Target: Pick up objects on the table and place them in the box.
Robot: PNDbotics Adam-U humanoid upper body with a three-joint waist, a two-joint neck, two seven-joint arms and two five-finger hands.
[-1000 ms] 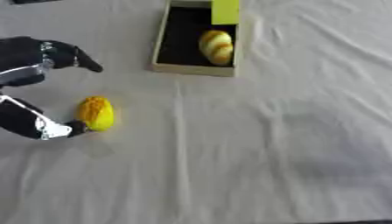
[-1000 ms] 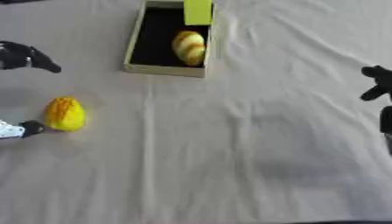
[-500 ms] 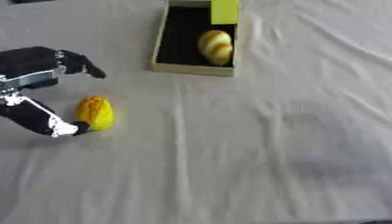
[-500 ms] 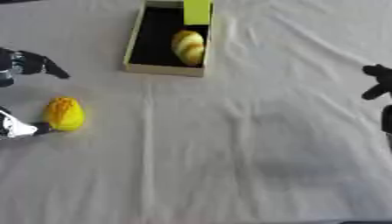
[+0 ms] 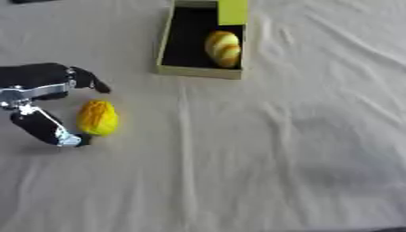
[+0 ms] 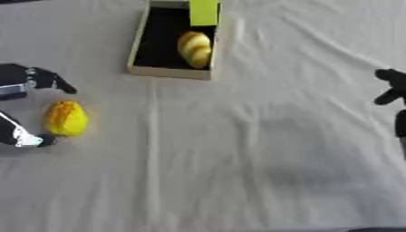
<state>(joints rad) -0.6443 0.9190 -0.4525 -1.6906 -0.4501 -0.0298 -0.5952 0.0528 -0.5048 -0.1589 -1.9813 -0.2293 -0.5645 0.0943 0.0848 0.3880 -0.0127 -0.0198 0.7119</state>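
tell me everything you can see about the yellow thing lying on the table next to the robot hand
The yellow object is a small, rounded oval, bright yellow shading to orange, with a faintly ribbed surface. It lies on the pale cloth-covered table, out of the box and well to its lower left. The left robot hand is spread around it, fingers above, thumb tip at its lower left edge; contact cannot be judged.

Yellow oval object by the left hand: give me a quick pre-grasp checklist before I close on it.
1. Left hand open around the yellow oval object: ok.
2. Fingers touching it: cannot tell.
3. Object lying free on the white cloth, nothing crowding it: ok.
4. Open cardboard box has room beside the yellow-brown item inside: ok.
5. Right hand at the right edge, away from the path: ok.
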